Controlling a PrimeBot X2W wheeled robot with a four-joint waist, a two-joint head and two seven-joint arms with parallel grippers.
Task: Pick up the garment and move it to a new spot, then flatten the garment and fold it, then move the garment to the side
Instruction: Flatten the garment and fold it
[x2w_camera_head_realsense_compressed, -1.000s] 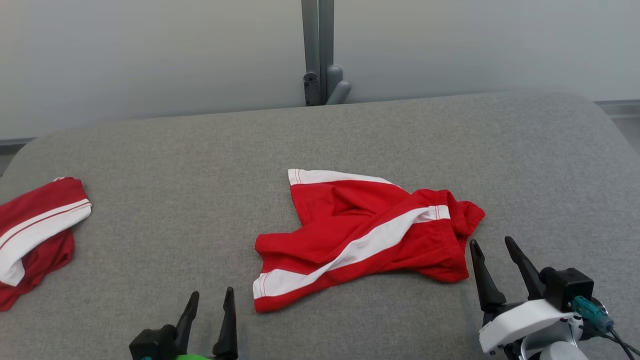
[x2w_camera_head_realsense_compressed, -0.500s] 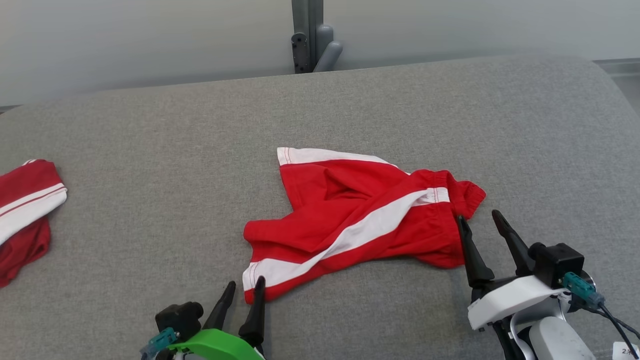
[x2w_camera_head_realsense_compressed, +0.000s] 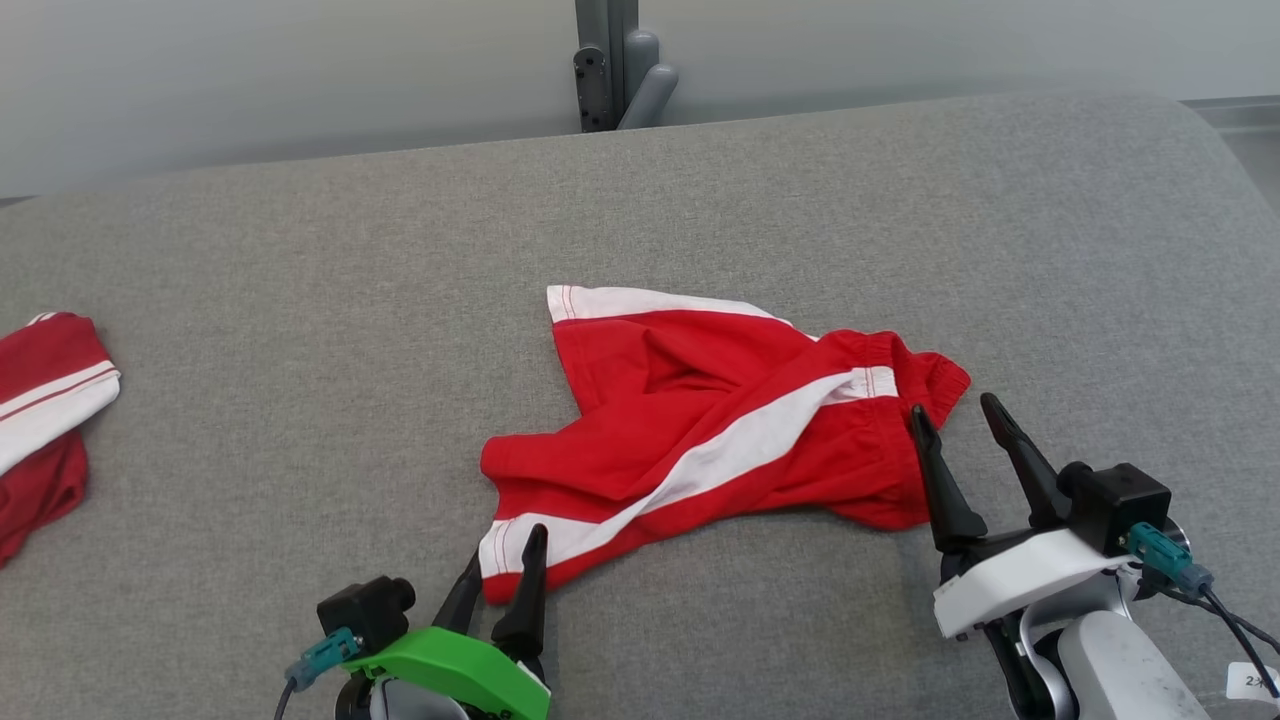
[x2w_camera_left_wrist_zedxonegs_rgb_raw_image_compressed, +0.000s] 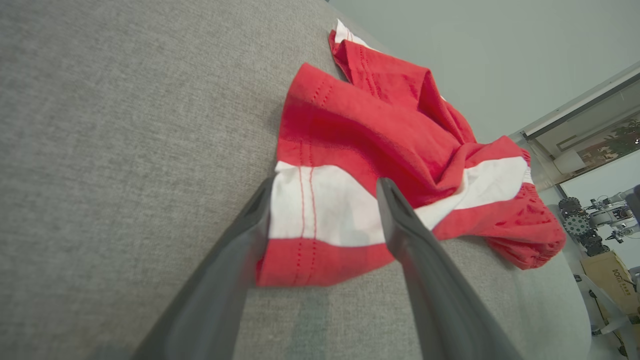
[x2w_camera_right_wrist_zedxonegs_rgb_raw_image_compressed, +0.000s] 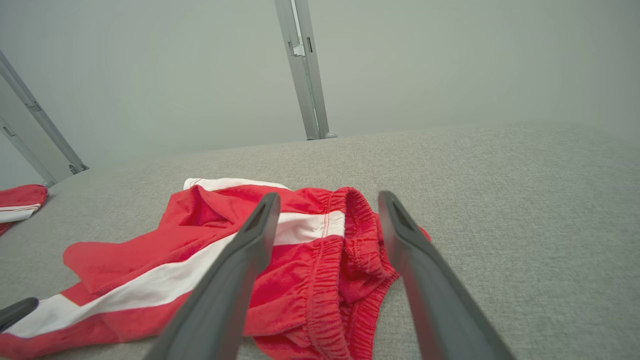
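A crumpled red garment (x2w_camera_head_realsense_compressed: 700, 420) with a white side stripe lies in the middle of the grey padded surface (x2w_camera_head_realsense_compressed: 300, 300). My left gripper (x2w_camera_head_realsense_compressed: 503, 550) is open at the garment's near left hem corner. In the left wrist view that white-striped corner (x2w_camera_left_wrist_zedxonegs_rgb_raw_image_compressed: 325, 215) lies between the spread fingers of the left gripper (x2w_camera_left_wrist_zedxonegs_rgb_raw_image_compressed: 325, 182). My right gripper (x2w_camera_head_realsense_compressed: 952, 407) is open at the gathered waistband on the garment's right end. The right wrist view shows the waistband (x2w_camera_right_wrist_zedxonegs_rgb_raw_image_compressed: 330, 260) between the fingers of the right gripper (x2w_camera_right_wrist_zedxonegs_rgb_raw_image_compressed: 328, 196). Neither gripper holds anything.
A second red and white garment (x2w_camera_head_realsense_compressed: 40, 400) lies folded at the far left edge of the surface. A grey metal post (x2w_camera_head_realsense_compressed: 600, 60) stands against the pale wall behind the surface. Bare grey padding stretches to the left, the right and the back.
The head camera has tilted down, so the whole picture has shifted. Both grippers have come forward to the garment, the left to its hem corner and the right to its waistband. Both stay open.
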